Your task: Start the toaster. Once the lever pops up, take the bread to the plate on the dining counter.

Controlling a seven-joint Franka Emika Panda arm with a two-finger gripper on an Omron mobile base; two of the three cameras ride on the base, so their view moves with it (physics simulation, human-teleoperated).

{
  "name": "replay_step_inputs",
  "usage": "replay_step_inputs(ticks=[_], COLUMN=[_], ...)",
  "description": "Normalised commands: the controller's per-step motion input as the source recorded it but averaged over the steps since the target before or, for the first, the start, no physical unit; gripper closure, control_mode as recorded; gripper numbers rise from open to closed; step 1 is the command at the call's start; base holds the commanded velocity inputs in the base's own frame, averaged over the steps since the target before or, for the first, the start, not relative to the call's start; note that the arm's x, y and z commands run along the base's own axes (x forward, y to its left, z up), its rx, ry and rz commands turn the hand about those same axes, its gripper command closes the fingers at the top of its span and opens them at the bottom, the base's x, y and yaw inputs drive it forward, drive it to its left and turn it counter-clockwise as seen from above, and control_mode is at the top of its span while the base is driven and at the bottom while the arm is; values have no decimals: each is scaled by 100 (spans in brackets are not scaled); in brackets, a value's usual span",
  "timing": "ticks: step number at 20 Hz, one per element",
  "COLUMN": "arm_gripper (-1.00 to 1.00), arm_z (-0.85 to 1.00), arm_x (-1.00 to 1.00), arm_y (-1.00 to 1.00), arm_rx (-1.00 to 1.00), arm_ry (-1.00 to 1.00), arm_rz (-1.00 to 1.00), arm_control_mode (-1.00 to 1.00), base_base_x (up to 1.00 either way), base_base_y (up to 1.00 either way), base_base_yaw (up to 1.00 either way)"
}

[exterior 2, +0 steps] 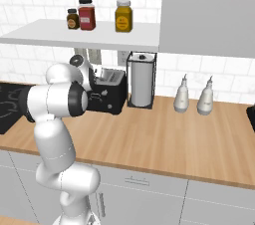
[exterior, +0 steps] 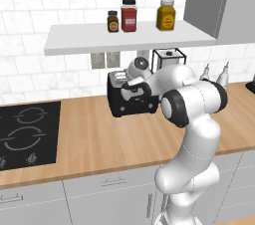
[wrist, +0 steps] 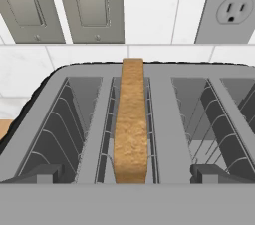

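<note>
Looking down through the hand view, you have the bread [wrist: 131, 119] dead ahead of the gripper [wrist: 122, 174], standing on edge in a slot of the toaster [wrist: 164, 114], second slot from the left in that view. Its long top edge runs straight away from you toward the tiled wall, and the two dark finger tips [wrist: 42, 173] sit wide apart on either side of it, spread fully with nothing between them but the slice's near end. So the slice's broad faces look toward the fingers, which is the line you want for a later pinch; I judge only a short drop would bring the pads level with its crust.

The slice is tan to golden-brown, with a grainy crust, and it stands a little proud of the silvery top, its upper edge clear of the wire guides. The neighbouring slots hold nothing that you can see.

From the left base view, the toaster [exterior: 130, 100] sits on the wood counter [exterior: 99, 134] against the wall, under the shelf [exterior: 124, 37] of jars, with the hob [exterior: 27, 134] off to one side and the paper-towel holder [exterior 2: 141, 85] just beside it on the other. The arm's wrist hangs over the toaster's top and hides much of it.

You cannot see the lever here, so whether it is up or down cannot be told.
</note>
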Motion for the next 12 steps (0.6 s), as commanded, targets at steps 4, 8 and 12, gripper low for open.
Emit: replay_step_inputs(ticks=[4,8,12], arm_gripper=[-100,-100,-100], arm_z=[0,0,0], arm_x=[0,0,0], arm_y=[0,0,0], arm_rx=[0,0,0], arm_ry=[0,0,0], arm_rz=[0,0,0], arm_control_mode=[-100,-100,-100], base_base_x=[0,0,0], base_base_y=[0,0,0], base_base_yaw=[0,0,0])
